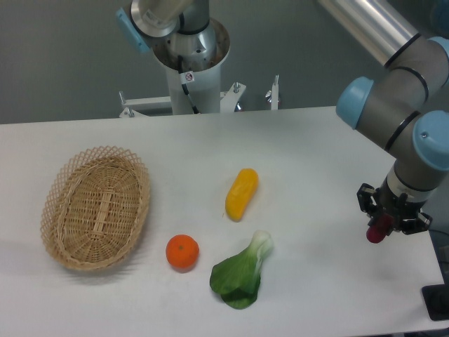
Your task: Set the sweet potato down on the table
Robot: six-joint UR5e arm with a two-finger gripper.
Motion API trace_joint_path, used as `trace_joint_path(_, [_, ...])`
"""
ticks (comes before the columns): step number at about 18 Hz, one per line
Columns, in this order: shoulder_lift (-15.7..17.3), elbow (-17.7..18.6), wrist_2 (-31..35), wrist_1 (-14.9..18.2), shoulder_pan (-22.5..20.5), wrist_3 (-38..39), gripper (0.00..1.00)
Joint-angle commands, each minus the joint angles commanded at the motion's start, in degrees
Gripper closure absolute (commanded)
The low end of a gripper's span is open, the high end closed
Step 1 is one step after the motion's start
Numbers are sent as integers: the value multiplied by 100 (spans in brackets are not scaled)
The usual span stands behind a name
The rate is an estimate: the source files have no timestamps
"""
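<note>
The sweet potato (379, 230) shows only as a dark reddish end poking out below my gripper (388, 222) at the far right. The gripper is shut on it, holding it well above the white table (316, 154) near the right edge. Most of the tuber is hidden between the black fingers, and it is clear of the tabletop.
An oval wicker basket (96, 208) lies at the left. A yellow-orange oblong vegetable (242, 194) sits mid-table, a round orange fruit (182, 251) and a green bok choy (242, 274) in front of it. The arm's base (191, 63) stands at the back.
</note>
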State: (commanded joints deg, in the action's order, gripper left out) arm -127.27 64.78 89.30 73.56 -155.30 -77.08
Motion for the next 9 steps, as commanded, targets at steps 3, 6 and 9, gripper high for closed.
trace_joint_path(3, [0, 9, 0, 0, 0, 9, 85])
trace_joint_path(6, [0, 9, -9, 0, 9, 26, 85])
trace_joint_path(9, [0, 9, 0, 0, 9, 53, 84])
